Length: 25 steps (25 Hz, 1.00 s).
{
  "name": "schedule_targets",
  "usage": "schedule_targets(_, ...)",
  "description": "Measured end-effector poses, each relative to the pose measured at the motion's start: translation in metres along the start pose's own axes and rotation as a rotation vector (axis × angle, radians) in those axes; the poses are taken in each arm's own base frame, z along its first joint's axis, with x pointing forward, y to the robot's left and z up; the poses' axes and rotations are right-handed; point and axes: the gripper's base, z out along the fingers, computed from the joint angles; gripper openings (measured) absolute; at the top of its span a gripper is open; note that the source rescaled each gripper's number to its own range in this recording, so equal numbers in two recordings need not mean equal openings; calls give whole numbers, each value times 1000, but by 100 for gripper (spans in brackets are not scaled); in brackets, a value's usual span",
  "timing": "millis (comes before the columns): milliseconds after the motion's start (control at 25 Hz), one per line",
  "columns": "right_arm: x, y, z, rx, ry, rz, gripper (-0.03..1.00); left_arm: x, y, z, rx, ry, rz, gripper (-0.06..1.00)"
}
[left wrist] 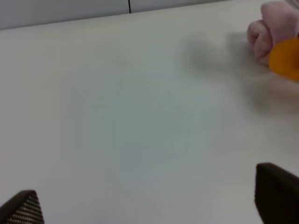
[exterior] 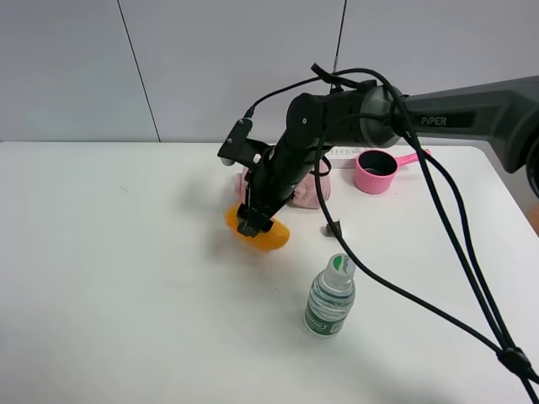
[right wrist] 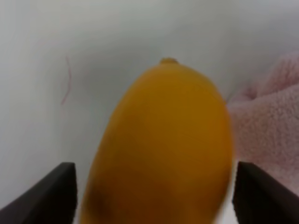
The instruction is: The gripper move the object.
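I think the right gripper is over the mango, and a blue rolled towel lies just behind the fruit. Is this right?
Almost. The right gripper is over the mango, its jaws on either side of it, but the rolled towel behind the fruit is pink, not blue. The exterior high view shows it, and the right wrist view confirms the color.

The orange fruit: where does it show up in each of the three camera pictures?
Exterior high: orange fruit mid-table, under the right gripper.
Left wrist: a sliver at the picture's edge.
Right wrist: fills the centre, between the fingers.
Shared landmark: pink towel beside it.
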Motion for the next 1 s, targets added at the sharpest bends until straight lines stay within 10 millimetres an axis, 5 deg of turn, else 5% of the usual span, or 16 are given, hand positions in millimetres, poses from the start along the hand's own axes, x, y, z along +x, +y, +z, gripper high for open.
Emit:
schedule_targets(160, -1, -1, 0, 8, -7, 1, 34, 0, 0, 0, 0, 0, 0, 100)
schedule_targets(520, -9, -1, -16, 28, -65, 23, 35, 0, 0, 0, 0, 0, 0, 100)
schedule_targets(760, -37, -3, -99, 164, -271, 44, 37, 0, 0, 0, 0, 0, 0, 100)
schedule_targets(1000, -46, -5, -197, 445, -449, -27, 68, 0, 0, 0, 0, 0, 0, 100)
